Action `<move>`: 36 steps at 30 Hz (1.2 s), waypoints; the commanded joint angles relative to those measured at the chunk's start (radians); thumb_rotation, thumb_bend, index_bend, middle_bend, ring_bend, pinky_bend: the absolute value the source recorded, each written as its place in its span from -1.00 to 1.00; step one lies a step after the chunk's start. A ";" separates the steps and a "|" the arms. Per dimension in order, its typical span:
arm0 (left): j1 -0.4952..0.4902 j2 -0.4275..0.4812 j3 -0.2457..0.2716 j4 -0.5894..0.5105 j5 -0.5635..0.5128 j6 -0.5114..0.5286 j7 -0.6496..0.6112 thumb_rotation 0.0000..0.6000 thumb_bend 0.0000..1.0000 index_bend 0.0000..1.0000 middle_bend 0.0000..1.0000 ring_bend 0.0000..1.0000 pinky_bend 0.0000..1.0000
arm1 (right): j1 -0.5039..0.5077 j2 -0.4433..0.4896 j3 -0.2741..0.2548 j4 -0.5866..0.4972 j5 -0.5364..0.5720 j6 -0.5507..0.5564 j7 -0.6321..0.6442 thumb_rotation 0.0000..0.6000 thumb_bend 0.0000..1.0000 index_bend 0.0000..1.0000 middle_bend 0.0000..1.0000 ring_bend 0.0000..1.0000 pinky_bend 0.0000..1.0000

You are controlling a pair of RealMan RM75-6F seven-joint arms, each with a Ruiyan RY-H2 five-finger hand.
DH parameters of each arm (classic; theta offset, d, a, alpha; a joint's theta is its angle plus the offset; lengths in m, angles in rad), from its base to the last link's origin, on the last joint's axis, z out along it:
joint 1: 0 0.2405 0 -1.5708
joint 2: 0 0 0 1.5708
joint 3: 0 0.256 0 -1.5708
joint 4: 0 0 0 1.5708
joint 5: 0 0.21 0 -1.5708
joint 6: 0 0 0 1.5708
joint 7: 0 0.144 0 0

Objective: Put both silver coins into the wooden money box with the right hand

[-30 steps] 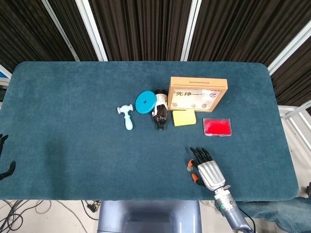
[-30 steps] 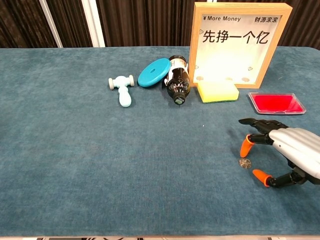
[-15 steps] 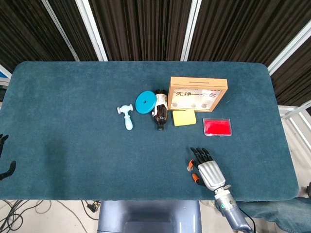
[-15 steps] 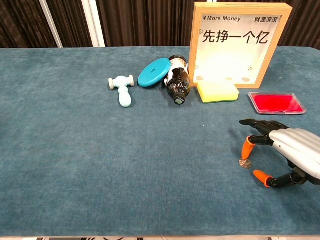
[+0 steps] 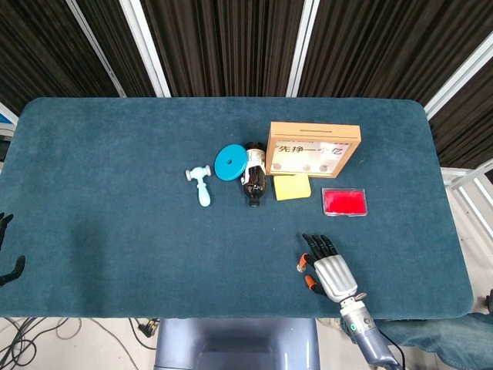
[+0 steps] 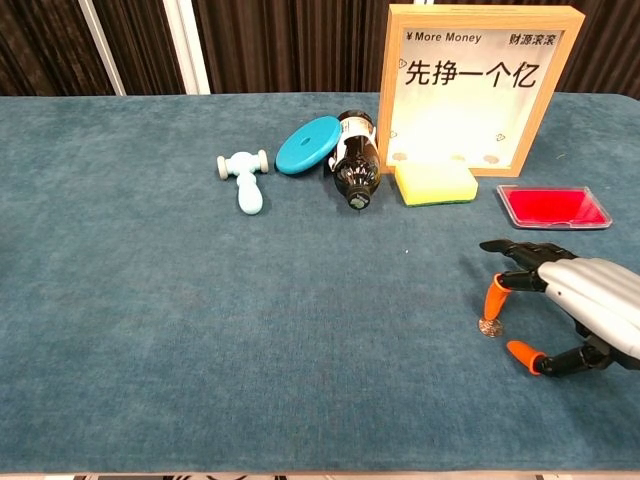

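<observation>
Chest view, my right hand (image 6: pixel 575 315): near the table's front edge toward its right end, palm down, fingers spread and holding nothing. One orange fingertip (image 6: pixel 493 296) sits on or just over the coin; the other orange tip hangs nearer the front edge, apart from it.
Silver coin (image 6: pixel 489 327): flat on the blue cloth, near the front edge, directly under that fingertip. Only one coin is visible on the cloth; I cannot locate a second.
Coin handling (judgement): light, thin, rigid, smooth metal. Lying flat on soft pile it offers no exposed edge, so I expect to press and tip it, or drag it, then pinch across the rim between the two orange tips. It would slip easily under a loose pinch.
Left hand (image 5: pixel 8 262): head view only, over the table's left front part, dark fingers apart, holding nothing.
Mid-table items: yellow sponge (image 6: pixel 434 184), brown bottle (image 6: pixel 354 170) lying on its side, blue disc (image 6: pixel 308 144), toy hammer (image 6: pixel 246 178), red case (image 6: pixel 553 207).
Wooden money box (image 6: pixel 477 87): upright, toward the rear edge, right of centre, well apart from the coin; in the head view its top face shows a slot.
</observation>
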 commanded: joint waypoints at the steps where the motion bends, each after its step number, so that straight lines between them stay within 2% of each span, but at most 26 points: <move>1: 0.000 0.000 0.000 0.000 0.000 0.000 0.000 1.00 -0.21 -0.90 -1.00 -1.00 -1.00 | 0.000 0.000 0.000 0.001 0.000 -0.002 -0.001 1.00 -0.10 -0.11 -0.98 -1.00 -1.00; 36: 0.000 0.001 0.001 -0.001 0.000 -0.002 0.002 1.00 -0.21 -0.91 -1.00 -1.00 -1.00 | 0.019 -0.030 0.035 0.040 0.022 -0.041 -0.001 1.00 -0.10 -0.02 -0.98 -1.00 -1.00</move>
